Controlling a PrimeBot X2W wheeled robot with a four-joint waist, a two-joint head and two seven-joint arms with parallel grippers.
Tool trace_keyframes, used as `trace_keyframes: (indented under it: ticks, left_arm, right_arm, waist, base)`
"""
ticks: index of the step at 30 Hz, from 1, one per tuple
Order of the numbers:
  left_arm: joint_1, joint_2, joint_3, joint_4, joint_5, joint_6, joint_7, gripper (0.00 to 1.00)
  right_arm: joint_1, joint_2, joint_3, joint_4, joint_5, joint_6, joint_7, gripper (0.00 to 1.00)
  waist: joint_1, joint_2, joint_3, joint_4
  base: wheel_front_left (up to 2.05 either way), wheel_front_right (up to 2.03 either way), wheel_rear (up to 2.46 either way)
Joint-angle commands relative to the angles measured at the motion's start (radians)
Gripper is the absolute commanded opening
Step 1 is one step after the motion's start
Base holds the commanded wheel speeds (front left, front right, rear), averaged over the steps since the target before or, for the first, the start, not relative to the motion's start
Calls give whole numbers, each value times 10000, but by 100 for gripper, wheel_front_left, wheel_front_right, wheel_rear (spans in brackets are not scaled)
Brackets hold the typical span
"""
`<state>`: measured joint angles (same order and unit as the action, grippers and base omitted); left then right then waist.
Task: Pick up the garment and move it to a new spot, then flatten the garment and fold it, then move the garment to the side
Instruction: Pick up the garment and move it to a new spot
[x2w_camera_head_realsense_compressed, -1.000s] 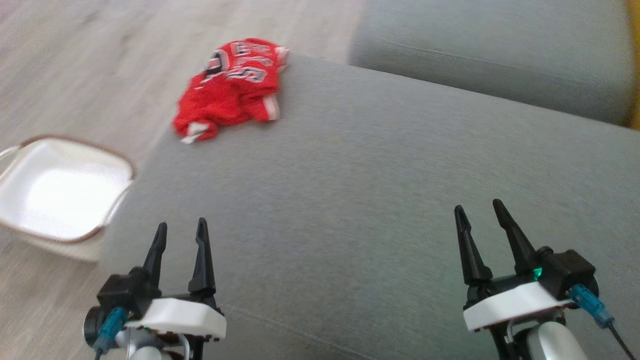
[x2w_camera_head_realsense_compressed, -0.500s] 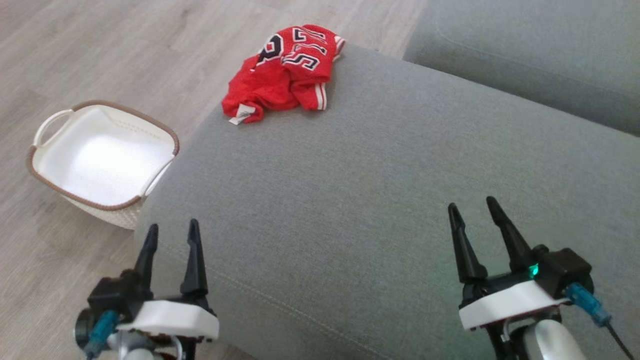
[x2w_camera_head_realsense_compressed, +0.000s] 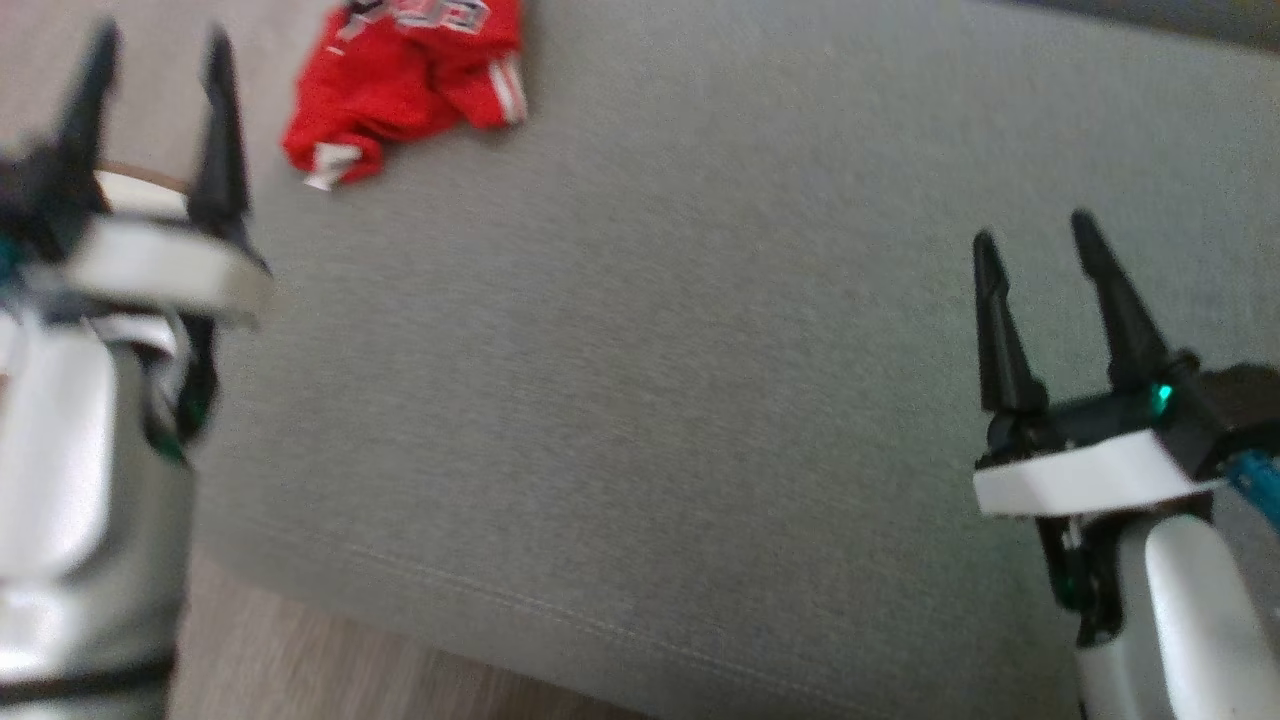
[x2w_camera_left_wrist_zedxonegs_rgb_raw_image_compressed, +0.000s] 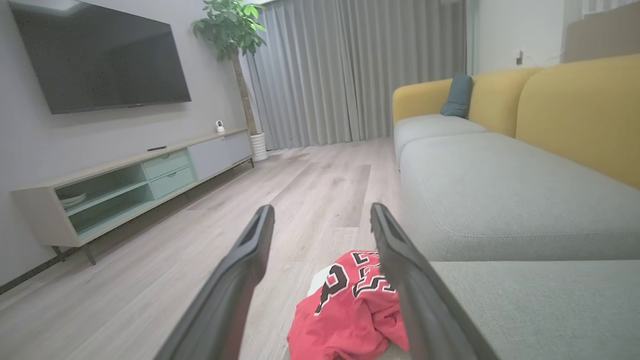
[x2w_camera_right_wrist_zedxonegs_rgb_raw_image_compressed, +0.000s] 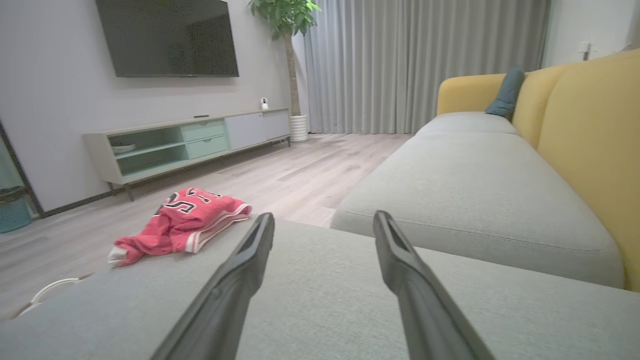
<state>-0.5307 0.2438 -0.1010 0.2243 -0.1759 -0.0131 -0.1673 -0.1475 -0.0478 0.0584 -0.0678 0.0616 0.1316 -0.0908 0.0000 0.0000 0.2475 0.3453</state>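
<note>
Left tool: fingers spread wide, nothing between them, raised at the left edge of the head view and blurred there. In its own wrist view the two fingers frame the garment, and the right-hand finger crosses the cloth in the picture. From the head view the tool is clear of the garment. Right tool: fingers also apart and empty, hanging over the near right part of the grey seat cushion, well away from the garment. The garment is a red jersey with black-and-white lettering and striped trim. It lies crumpled in a heap at the far left corner of that cushion, right on the edge above the wood-look floor. A white curved rim shows low beside the cushion; it belongs to a white basket on the floor. A second grey seat cushion lies beyond, with a yellow backrest and a teal pillow. Across the room are a wall television, a low cabinet, a potted plant and grey curtains.
</note>
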Motion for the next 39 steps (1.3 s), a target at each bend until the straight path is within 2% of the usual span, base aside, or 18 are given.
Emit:
trace_keyframes:
  ticks: [1,4,8,14,15,19,20,22,25,32,39]
  left_arm:
    - [-773,522,426,-32,60,-94,165,100]
    - [-2183,814,412,1028,-87,-407,879,100]
    - [-3809,1066,462,2454,-260,-520,1902,100]
    - [-5116,1450,325,4348,-92,-405,3179,100]
    - [-5426,1418,387,5246,-229,-271,3548,100]
    - [-5606,1531,430,5770,-185,-23,3228,100]
    - [-5637,1560,435,5861,-146,80,3056,86]
    - [-5697,1587,381,6007,-63,176,2716,0]
    - [-5747,1589,307,6137,-11,180,2402,0]
    - [-5948,1517,-91,6388,161,-116,1320,0]
    - [-6129,1049,-1007,6043,503,-674,784,0]
  right_arm:
    - [-441,-24,220,-501,-101,-9,65,100]
    - [-789,-24,219,-916,-240,-9,226,100]
    - [-1104,-24,326,-1304,-232,-9,374,100]
    - [-1271,-24,403,-1585,-156,-9,356,100]
    - [-1293,-24,325,-1422,-194,-9,193,100]
    - [-1385,-24,474,-1263,-49,-9,-12,100]
    - [-1401,-24,496,-1218,-27,-9,-48,100]
    - [-1420,-24,515,-1137,-1,-9,-140,100]
    - [-1433,-24,519,-1026,22,-9,-216,100]
    - [-1405,-24,437,-557,261,-9,-604,100]
    - [-1114,-24,284,38,648,-9,-967,100]
  waist:
    - [0,0,1167,-972]
    - [0,0,1934,-1413]
    - [0,0,2830,-1903]
    - [0,0,3793,-2416]
    - [0,0,4021,-2550]
    - [0,0,4011,-2653]
    - [0,0,3981,-2670]
    - [0,0,3890,-2685]
    - [0,0,3740,-2689]
    - [0,0,2718,-2772]
    - [0,0,1240,-2948]
  base:
    - [0,0,0]
    - [0,0,0]
    - [0,0,0]
    - [0,0,0]
    - [0,0,0]
    - [0,0,0]
    - [0,0,0]
    - [0,0,0]
    - [0,0,0]
    - [0,0,0]
    - [0,0,0]
